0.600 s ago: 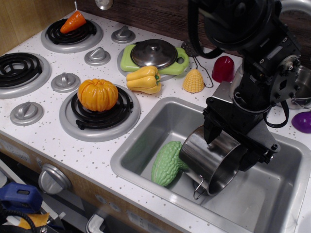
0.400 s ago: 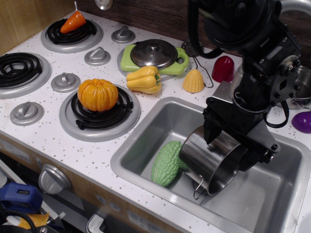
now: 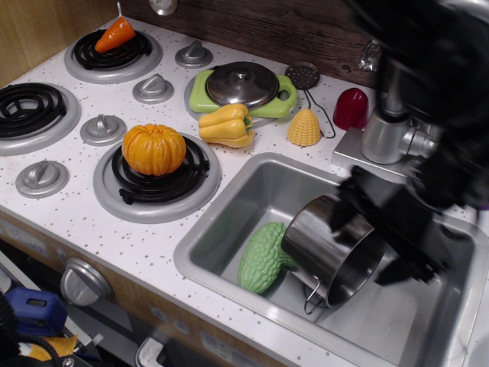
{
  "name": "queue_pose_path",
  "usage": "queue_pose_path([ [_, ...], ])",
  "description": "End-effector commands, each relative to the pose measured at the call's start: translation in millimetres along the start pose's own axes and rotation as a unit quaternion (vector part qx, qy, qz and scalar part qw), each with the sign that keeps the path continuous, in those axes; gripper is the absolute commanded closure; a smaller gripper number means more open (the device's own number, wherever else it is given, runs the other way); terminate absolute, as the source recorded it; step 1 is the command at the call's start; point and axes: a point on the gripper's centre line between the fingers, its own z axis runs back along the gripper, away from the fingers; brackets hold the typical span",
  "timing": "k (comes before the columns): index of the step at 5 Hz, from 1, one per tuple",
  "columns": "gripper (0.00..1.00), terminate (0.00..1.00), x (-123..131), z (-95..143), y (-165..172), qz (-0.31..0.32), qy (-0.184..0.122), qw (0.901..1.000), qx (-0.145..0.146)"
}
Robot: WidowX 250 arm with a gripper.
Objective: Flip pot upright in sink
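Observation:
The pot (image 3: 325,248) lies on its side in the sink (image 3: 200,269), its open mouth facing the lower right and one wire handle hanging at its front rim. It leans against a green bumpy gourd (image 3: 260,257). My gripper (image 3: 369,229) is a dark motion-blurred shape at the pot's upper right rim. The blur hides whether its jaws are open or shut and whether they touch the pot.
An orange pumpkin (image 3: 153,149) sits on the near burner. A yellow pepper (image 3: 225,125), a corn piece (image 3: 304,127) and a lidded green pan (image 3: 243,82) lie behind the sink. A red cup (image 3: 351,107) and the faucet (image 3: 386,138) stand at the back right.
My arm has swung to the right and is now blurred; the gripper has shifted right along the pot's rim. The pot and gourd have not moved.

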Motion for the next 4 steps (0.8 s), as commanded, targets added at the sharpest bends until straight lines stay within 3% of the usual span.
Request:
queue_pose_path([
  [1, 0.0, 0.0, 8.7, 6.6, 1.7, -0.012, -0.022, 0.9984, 0.051],
  [2, 0.0, 0.0, 5.2, -1.6, 1.5, -0.028, -0.032, 0.9943, 0.098],
  [4, 0.0, 0.0, 0.9, -9.2, 16.9, -0.052, -0.059, 0.9904, 0.114],
])
